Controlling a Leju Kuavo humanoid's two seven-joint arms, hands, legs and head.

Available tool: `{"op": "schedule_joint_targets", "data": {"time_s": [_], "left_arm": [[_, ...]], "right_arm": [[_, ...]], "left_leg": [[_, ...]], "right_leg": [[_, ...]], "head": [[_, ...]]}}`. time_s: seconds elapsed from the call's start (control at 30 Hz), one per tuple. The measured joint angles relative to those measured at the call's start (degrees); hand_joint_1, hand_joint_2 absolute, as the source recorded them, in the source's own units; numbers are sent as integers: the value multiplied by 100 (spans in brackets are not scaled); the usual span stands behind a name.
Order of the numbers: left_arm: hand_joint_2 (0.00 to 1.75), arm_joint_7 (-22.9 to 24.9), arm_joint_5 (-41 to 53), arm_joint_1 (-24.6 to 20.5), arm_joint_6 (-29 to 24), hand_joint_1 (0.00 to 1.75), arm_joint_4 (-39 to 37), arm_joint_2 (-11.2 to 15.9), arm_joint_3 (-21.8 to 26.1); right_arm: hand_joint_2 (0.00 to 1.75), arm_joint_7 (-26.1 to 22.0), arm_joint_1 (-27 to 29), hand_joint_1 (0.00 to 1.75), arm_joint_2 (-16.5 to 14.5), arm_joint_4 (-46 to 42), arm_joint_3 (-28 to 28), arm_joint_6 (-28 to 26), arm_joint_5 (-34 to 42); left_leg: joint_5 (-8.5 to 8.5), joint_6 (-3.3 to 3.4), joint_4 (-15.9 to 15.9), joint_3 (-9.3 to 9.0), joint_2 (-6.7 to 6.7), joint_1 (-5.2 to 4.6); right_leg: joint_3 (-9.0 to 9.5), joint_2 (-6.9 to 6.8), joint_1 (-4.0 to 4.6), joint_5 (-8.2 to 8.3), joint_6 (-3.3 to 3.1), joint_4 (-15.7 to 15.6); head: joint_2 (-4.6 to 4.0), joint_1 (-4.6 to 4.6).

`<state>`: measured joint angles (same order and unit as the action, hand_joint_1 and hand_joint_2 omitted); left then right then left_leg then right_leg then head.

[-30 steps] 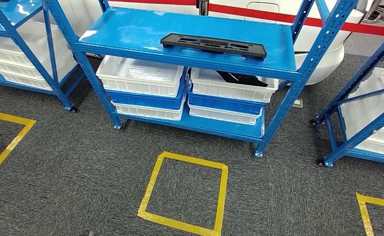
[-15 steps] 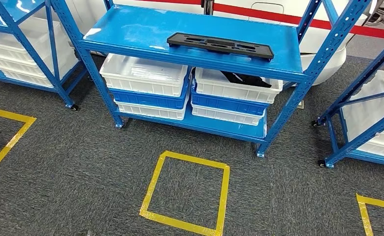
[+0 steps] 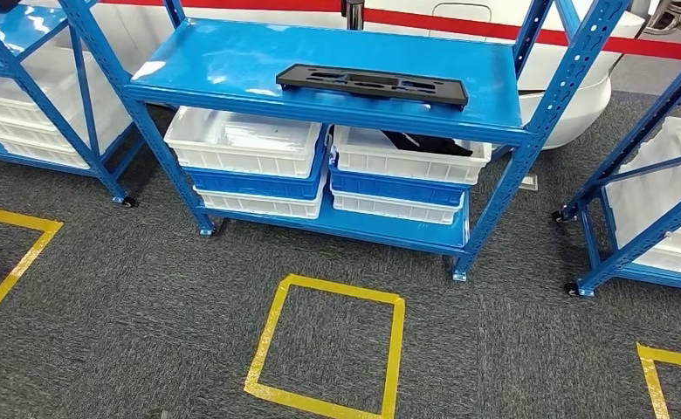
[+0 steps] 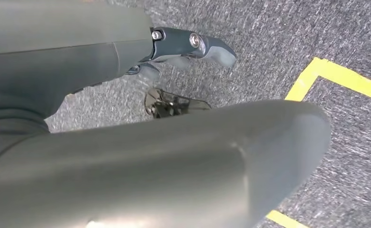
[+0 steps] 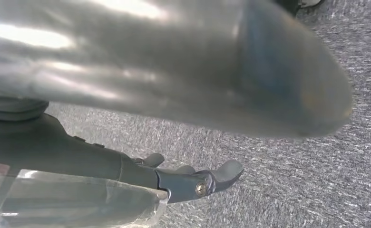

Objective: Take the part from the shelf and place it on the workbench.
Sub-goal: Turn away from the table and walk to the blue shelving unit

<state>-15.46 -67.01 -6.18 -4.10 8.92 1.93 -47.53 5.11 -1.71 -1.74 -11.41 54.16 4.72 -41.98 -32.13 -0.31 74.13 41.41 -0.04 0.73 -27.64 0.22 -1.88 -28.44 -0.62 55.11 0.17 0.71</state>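
You have the part, a long flat black piece with cut-outs, lying on the top board of the blue shelf, along the front edge and toward the right end. It is well apart from both hands, which hang down over the grey carpet. Your left hand holds nothing, its fingers stretched out and apart above the carpet next to a strip of yellow tape. Your right hand is likewise empty, its fingers extended and spread over bare carpet.

On the shelf's lower board you see two stacks of bins side by side, each with three bins: white on top, blue in the middle, white at the bottom. The top left white bin looks empty. The top right white bin has something dark in it, partly hidden under the top board; you cannot tell what it is.

On the carpet in front of the shelf is one full yellow tape square.
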Motion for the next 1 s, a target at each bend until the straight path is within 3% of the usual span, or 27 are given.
{"op": "schedule_joint_targets", "data": {"time_s": [0.03,0.1,0.17,0.27,0.33,0.37,0.43,0.5,0.53,0.57,0.63,0.7,0.77,0.83,0.87,0.93,1.0], "left_arm": [[0,2,0,1,1,0,0,2,-1],[0,4,0,2,2,0,-1,9,-1],[0,6,-2,-5,1,0,-3,17,-2],[0,4,-16,-18,-9,0,-4,21,-2],[0,1,-25,-10,-16,0,-4,21,-1],[0,-1,-26,-10,-18,0,-4,24,-1],[0,-2,-31,-13,-22,0,-4,29,-1],[0,-2,-38,-8,-27,0,-4,32,-1],[0,-1,-41,-3,-30,0,-4,31,-1],[0,-1,-43,1,-33,0,-4,28,-1],[0,-1,-44,4,-42,0,-4,21,-2],[0,1,-44,0,-56,0,-4,16,-2],[0,3,-44,-5,-68,0,-3,13,-3],[0,3,-44,-14,-74,0,-3,20,-3],[0,3,-44,-20,-74,0,-3,24,-3],[0,2,-42,-20,-74,0,-2,24,-3],[0,-2,-29,-5,-68,0,-3,24,-3]], "right_arm": [[0,-3,6,0,-2,0,0,0,-4],[0,-14,15,0,-8,0,0,5,-11],[0,-29,4,0,-14,0,0,13,-19],[0,-42,-11,0,-13,-1,1,19,-39],[0,-43,-10,0,-10,-1,1,20,-46],[0,-43,-20,0,-10,-1,1,22,-47],[0,-43,-35,0,-11,0,1,25,-47],[0,-43,-16,0,-8,0,2,26,-48],[0,-43,2,0,-6,0,2,27,-49],[0,-43,16,0,-4,0,3,27,-50],[0,-43,31,0,4,0,4,30,-54],[0,-44,22,0,10,0,6,33,-57],[0,-45,12,0,15,0,7,42,-65],[0,-45,13,0,10,-1,8,51,-70],[0,-45,9,0,6,-2,8,54,-72],[0,-45,5,0,2,-2,8,55,-81],[0,-45,14,0,-4,-2,9,61,-100]], "left_leg": [[164,-8,-112,0,2,18],[671,11,-881,-302,4,36],[898,65,-1473,-569,6,3],[809,220,-1630,-647,-10,-54],[780,317,-1719,-785,-19,-45],[769,361,-1749,-858,-25,-40],[708,427,-1771,-939,-25,-61],[613,457,-1771,-1040,-46,-82],[555,451,-1771,-1115,-61,-89],[493,439,-1771,-1203,-74,-97],[360,403,-1770,-1360,-83,-123],[244,340,-1779,-1454,-83,-148],[209,271,-1743,-1545,-71,-152],[187,228,-1553,-1557,-47,-131],[134,205,-1351,-1467,-40,-111],[-105,145,-727,-1074,-32,-46],[-316,52,-268,-661,-26,34]], "right_leg": [[54,16,-1,-44,16,0],[172,41,-6,-142,53,-5],[222,51,19,-230,119,-31],[343,49,65,-227,256,-57],[317,39,86,-269,288,140],[172,34,89,-342,272,410],[-340,29,71,-582,222,1209],[-789,28,53,-790,238,1670],[-875,27,52,-780,282,1600],[-863,25,55,-642,343,1322],[-705,-11,73,-99,422,543],[-582,-63,117,242,335,125],[-491,-58,126,247,167,65],[-315,-28,68,230,38,-1],[-220,-21,38,206,-14,-22],[-124,-19,22,131,-58,-36],[-56,-11,11,57,-29,-33]], "head": [[0,1],[0,1],[0,-1],[0,3],[-1,-6],[-1,-15],[0,-30],[0,-39],[0,-40],[0,-43],[0,-42],[0,-34],[0,-26],[0,-20],[0,-10],[0,8],[0,15]]}}
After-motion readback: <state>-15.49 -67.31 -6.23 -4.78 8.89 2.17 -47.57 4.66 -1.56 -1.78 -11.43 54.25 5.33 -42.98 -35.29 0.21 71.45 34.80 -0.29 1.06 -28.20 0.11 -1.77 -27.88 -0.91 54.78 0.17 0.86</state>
